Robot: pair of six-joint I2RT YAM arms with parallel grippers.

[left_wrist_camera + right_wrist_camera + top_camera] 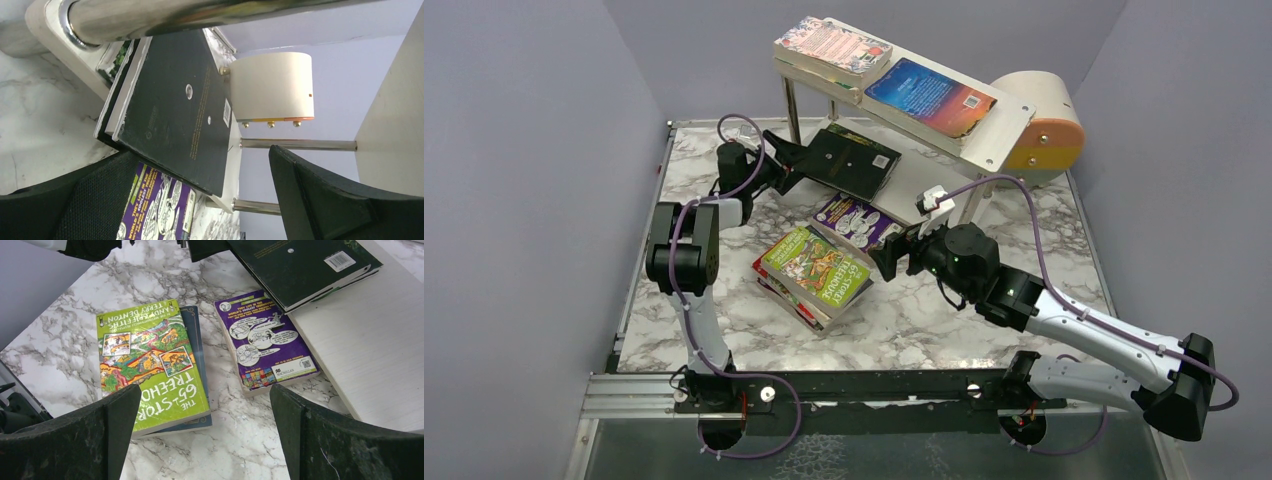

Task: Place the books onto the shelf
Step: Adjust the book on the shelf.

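So, left tool (794, 166) and right tool (886, 258) are both being held wide open, empty. The green paperback (150, 365) is lying on a blue book (198, 340) on the counter (65, 340) near the right one. It's light, bendy and slick, so probably best pinched at its spine.

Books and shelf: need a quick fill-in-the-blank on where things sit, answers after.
The black book lies on the shelf's ____ tier.
The purple book lies on the marble ____, beside the shelf.
The left claw and right claw both stand ____.
Answers: lower; table; open.
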